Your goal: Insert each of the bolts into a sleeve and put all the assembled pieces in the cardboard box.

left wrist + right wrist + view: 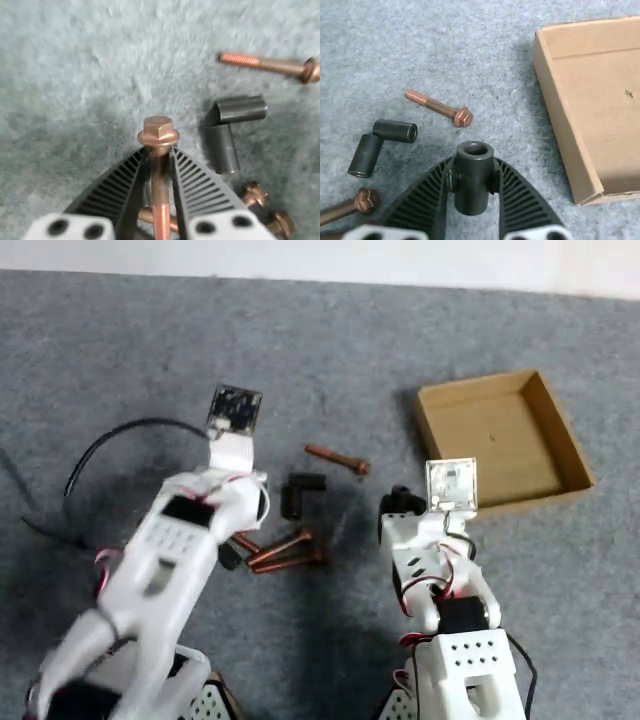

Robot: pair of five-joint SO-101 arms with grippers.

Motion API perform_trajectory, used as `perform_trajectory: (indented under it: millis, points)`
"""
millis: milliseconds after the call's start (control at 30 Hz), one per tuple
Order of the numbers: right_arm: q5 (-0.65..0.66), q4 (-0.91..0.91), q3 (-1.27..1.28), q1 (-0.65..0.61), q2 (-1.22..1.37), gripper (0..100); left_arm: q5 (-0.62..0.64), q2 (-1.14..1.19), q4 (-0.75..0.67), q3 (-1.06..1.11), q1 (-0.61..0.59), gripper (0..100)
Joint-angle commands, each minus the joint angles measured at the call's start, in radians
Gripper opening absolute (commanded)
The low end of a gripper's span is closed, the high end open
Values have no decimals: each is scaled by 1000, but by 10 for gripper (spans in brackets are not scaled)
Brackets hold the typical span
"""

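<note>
Clamping a bolt (158, 134), left end effector (159, 152); right end effector (472, 166) grips a sleeve (471, 187) near box (561, 120) wall.

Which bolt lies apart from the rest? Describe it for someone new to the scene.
Find the cardboard box. Between it and two black sleeves lies one copper bolt. It lies alone, head toward the box; the other loose bolts are bunched beyond the sleeves.

Looking down on a grey felt-covered table (120, 350), taking in a shallow brown cardboard box (540, 497) at the right, one copper-coloured bolt (337, 458) lying alone just beside two black cylindrical sleeves (298, 490) touching in an L, three more copper bolts (283, 552) lying together nearer the arms, with a white left arm (170, 550) and a white right arm (440, 570) flanking them.
</note>
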Motion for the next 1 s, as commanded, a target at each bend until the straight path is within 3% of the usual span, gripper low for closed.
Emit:
perform_trajectory:
  millis: [0,333,967]
  points:
    - [9,-102,22,5,-24,6,-5,-202,-81,84,-5,5]
    - [9,-507,220,2,-24,6,-6,-604,-169,305,-7,5]
    - [8,-533,236,-56,-25,6,-6,-1270,-169,582,-10,5]
